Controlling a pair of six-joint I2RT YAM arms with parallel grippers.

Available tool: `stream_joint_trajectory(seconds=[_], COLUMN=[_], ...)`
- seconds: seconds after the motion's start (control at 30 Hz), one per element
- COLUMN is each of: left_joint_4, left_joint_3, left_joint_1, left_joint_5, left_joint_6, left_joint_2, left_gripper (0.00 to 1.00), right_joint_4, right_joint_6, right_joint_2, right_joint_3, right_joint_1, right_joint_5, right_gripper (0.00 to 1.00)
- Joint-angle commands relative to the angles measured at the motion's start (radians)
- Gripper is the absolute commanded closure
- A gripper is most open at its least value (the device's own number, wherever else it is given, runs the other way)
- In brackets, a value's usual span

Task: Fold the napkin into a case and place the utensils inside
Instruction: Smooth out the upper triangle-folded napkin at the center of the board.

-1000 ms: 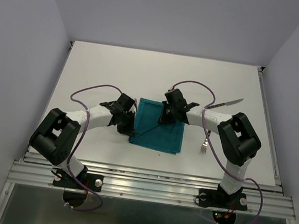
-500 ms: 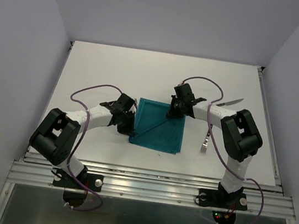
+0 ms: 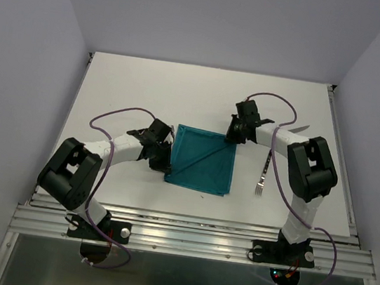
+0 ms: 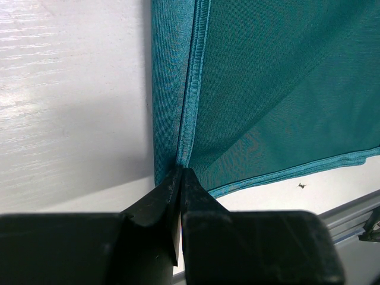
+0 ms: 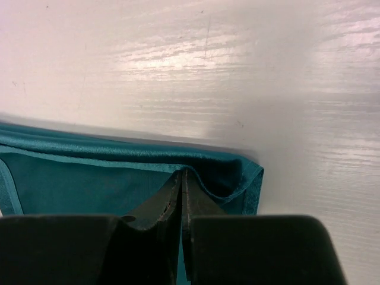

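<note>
Both arms are working the cloth here: the napkin (image 3: 203,161) is lying flat in the middle of the table (image 3: 148,87), showing as a roughly square teal patch, already doubled over by the look of the layered edges in the left wrist view. The left gripper (image 4: 181,172) is sitting at the near-left corner with its jaws pressed together on the stitched hem, pinning that corner low against the tabletop. Over on the far-right corner the right gripper (image 5: 181,175) is doing the same job, its jaws nipped tight on the top layer of cloth right where the corner curls over. Between the two grips a diagonal ridge is running across the napkin from corner to corner, so the fabric is being pulled taut along that line. The fork (image 3: 262,175) is waiting on bare table just to the right of the napkin, not touching it, and the knife (image 3: 301,128) is lying further back on the right, partly hidden behind the right arm. So this reads as the folding stage, with the case not formed yet and neither utensil inside. The next move is calling for both grippers to open and release their corners, leaving the napkin lying flat; letting tension slip before then would be risking a skewed fold or the whole napkin sliding toward the fork.
</note>
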Motion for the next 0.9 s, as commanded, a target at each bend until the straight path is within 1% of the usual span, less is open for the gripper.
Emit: stream_joint_trajectory(seconds=[0.0, 0.33, 0.63, 0.87], left_joint_4=[0.003, -0.001, -0.004, -0.018], left_joint_3=[-0.010, -0.002, 0.009, 0.016], left_joint_1=[0.002, 0.002, 0.004, 0.004], left_joint_5=[0.000, 0.003, 0.006, -0.006], left_joint_6=[0.018, 0.021, 0.021, 0.022], left_joint_2=[0.009, 0.018, 0.027, 0.016], left_gripper=[0.88, 0.88, 0.88, 0.88], right_joint_4=[-0.016, -0.033, -0.047, -0.038], right_joint_6=[-0.040, -0.059, -0.056, -0.045], right_joint_2=[0.021, 0.027, -0.072, -0.103], right_joint_3=[0.060, 0.091, 0.054, 0.017], right_joint_1=[-0.009, -0.018, -0.018, -0.018], right_joint_5=[0.025, 0.053, 0.057, 0.065], right_gripper=[0.93, 0.93, 0.93, 0.93])
